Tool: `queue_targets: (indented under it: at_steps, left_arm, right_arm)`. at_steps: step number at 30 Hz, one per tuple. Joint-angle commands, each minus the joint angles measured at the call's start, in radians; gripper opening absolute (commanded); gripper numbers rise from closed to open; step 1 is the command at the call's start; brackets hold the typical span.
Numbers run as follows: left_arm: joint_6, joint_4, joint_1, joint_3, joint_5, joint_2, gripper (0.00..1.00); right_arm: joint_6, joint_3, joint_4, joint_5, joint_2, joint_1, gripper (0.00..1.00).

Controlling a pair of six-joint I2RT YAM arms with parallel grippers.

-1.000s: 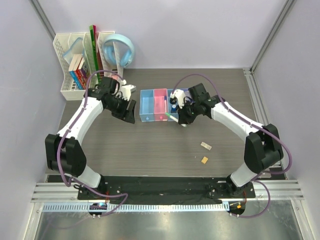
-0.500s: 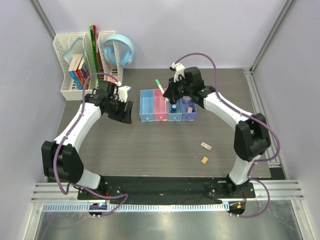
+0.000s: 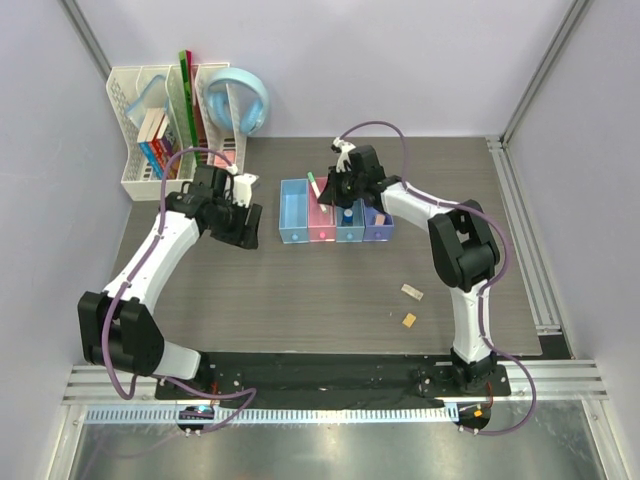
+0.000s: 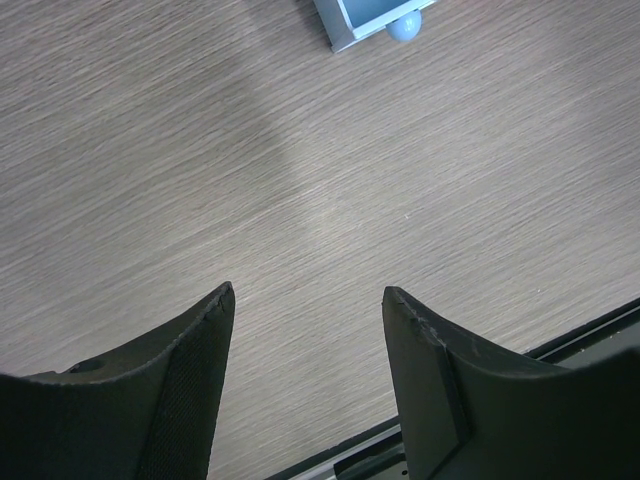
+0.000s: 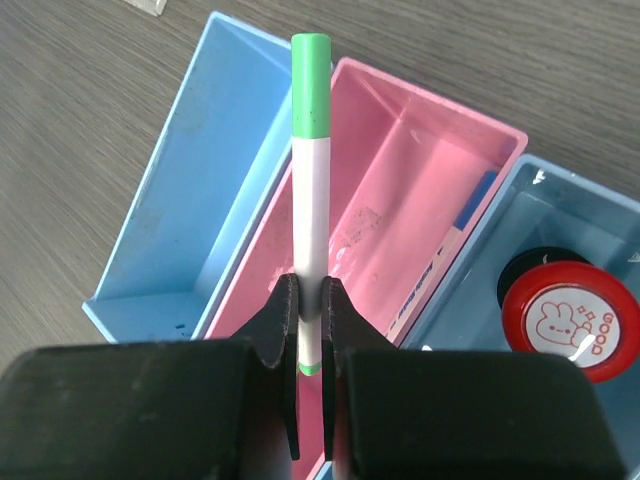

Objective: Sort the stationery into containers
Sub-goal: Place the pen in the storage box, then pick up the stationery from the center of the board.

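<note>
My right gripper (image 5: 311,300) is shut on the thin white pen with green tip (image 5: 310,170) and holds it above the pink bin (image 5: 400,190), over its edge with the left blue bin (image 5: 190,190). In the top view the pen (image 3: 315,186) and right gripper (image 3: 335,186) hover over the row of bins (image 3: 296,238). The second blue bin (image 5: 590,230) holds a red round stamp (image 5: 567,318). A marker (image 5: 462,232) lies in the pink bin. Two small erasers (image 3: 412,291) (image 3: 408,319) lie on the table. My left gripper (image 4: 305,300) is open and empty, left of the bins (image 3: 243,220).
A white mesh organizer (image 3: 140,130) with books, a green ruler (image 3: 188,95) and light-blue headphones (image 3: 238,100) stands at the back left. The purple bin (image 3: 380,226) ends the row on the right. The table's near rail shows in the left wrist view (image 4: 500,400).
My right gripper lifted the green-tipped pen from the bins' front, swung it behind the row, then moved it left and lower over the pink bin. My left arm shifted slightly left.
</note>
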Motion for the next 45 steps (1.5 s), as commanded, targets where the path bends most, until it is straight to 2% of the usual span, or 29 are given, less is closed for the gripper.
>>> queue_targets:
  at_steps: [1,9,12,18,23,24,28,30,34,37,39,41,45]
  left_arm:
    - [0.014,0.021,0.004,0.020,-0.008,-0.011,0.62]
    - [0.011,0.005,0.004,0.041,0.014,-0.005,0.62]
    - [0.010,0.004,0.004,0.049,0.017,-0.005,0.62]
    - [0.001,0.010,0.004,0.060,0.041,0.001,0.62]
    - [-0.003,0.015,0.004,0.056,0.069,0.024,0.62]
    - [-0.006,0.016,0.004,0.053,0.078,0.028,0.62]
    - [0.016,0.018,0.001,0.047,0.113,0.053,0.63]
    - [0.037,0.016,-0.003,0.047,0.139,0.062,0.63]
    - [0.095,-0.016,-0.027,0.047,0.221,0.068,0.68]
    - [0.116,-0.025,-0.114,0.046,0.190,0.070,0.70]
    - [0.116,-0.022,-0.215,0.052,0.152,0.080,0.70]
    - [0.109,-0.021,-0.307,0.076,0.097,0.116,0.70]
    - [0.099,0.011,-0.423,0.115,0.008,0.188,0.71]
  right_arm:
    - [-0.006,0.026,0.059,0.019,-0.045,0.002,0.02]
    - [-0.067,-0.015,0.056,0.034,-0.101,0.002,0.39]
    - [-0.096,-0.022,0.044,0.036,-0.135,0.002,0.44]
    - [-0.217,-0.037,-0.040,0.041,-0.270,0.002,0.45]
    - [-0.492,-0.049,-0.342,0.082,-0.414,0.002,0.46]
    - [-0.594,-0.096,-0.425,0.097,-0.440,0.000,0.46]
    - [-0.785,-0.313,-0.527,0.198,-0.645,-0.008,0.52]
    - [-0.848,-0.444,-0.537,0.234,-0.712,-0.023,0.57]
    - [-0.910,-0.595,-0.548,0.220,-0.822,-0.066,0.60]
    - [-0.937,-0.669,-0.545,0.196,-0.838,-0.106,0.61]
    - [-0.943,-0.696,-0.538,0.173,-0.838,-0.132,0.61]
    - [-0.954,-0.710,-0.531,0.150,-0.826,-0.172,0.61]
    - [-0.985,-0.733,-0.525,0.099,-0.793,-0.221,0.61]
